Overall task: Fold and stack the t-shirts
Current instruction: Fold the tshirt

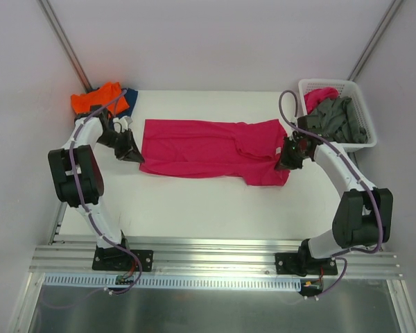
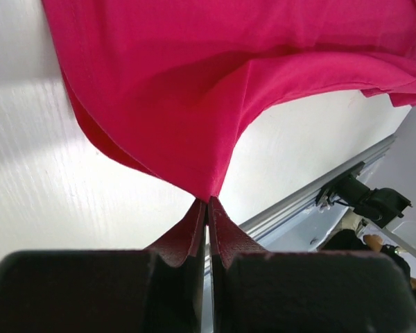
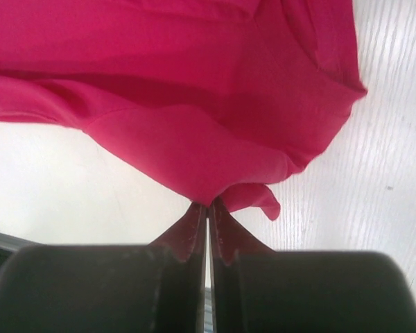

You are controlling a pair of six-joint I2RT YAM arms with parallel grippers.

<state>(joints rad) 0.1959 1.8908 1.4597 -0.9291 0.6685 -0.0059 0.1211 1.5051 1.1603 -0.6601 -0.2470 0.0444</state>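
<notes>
The magenta-pink t-shirt (image 1: 208,149) lies spread across the middle of the white desk (image 1: 194,201), stretched left to right between the two arms. The left fingers (image 2: 206,205) are pressed fully together on the shirt's near left corner, pinching a point of cloth that lifts slightly off the desk. The right fingers (image 3: 208,208) are likewise clamped tight on cloth at the shirt's right end, where the fabric bunches at their tips and a small flap hangs beside them.

At the far left corner of the desk an orange t-shirt (image 1: 97,99) lies folded, with a dark blue t-shirt (image 1: 130,97) showing at its right edge, touching it. At the far right stands a white lattice basket (image 1: 360,94) holding a crumpled grey t-shirt (image 1: 336,118) and some pink cloth (image 1: 320,96) at its far left.
</notes>
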